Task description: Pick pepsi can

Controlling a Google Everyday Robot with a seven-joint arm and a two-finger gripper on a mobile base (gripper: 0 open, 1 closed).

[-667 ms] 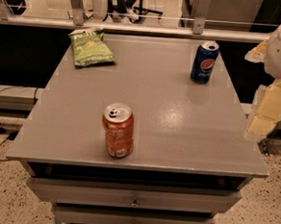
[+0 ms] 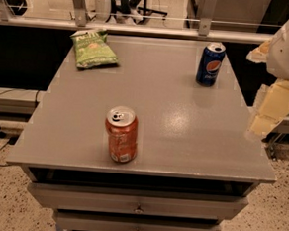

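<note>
The pepsi can [image 2: 210, 64], dark blue with a round red-white-blue logo and a silver top, stands upright at the far right of the grey table [image 2: 183, 135]. My gripper [image 2: 270, 110], pale yellow under a white arm, hangs beyond the table's right edge. It is nearer the camera than the can, to the can's right, and apart from it.
An orange can [image 2: 121, 135] stands upright near the table's front edge, left of centre. A green chip bag [image 2: 93, 49] lies at the far left. A railing [image 2: 141, 23] runs behind the table. Drawers [image 2: 138, 202] sit below the tabletop.
The gripper has edged slightly to the left. The cans and the bag have not moved.
</note>
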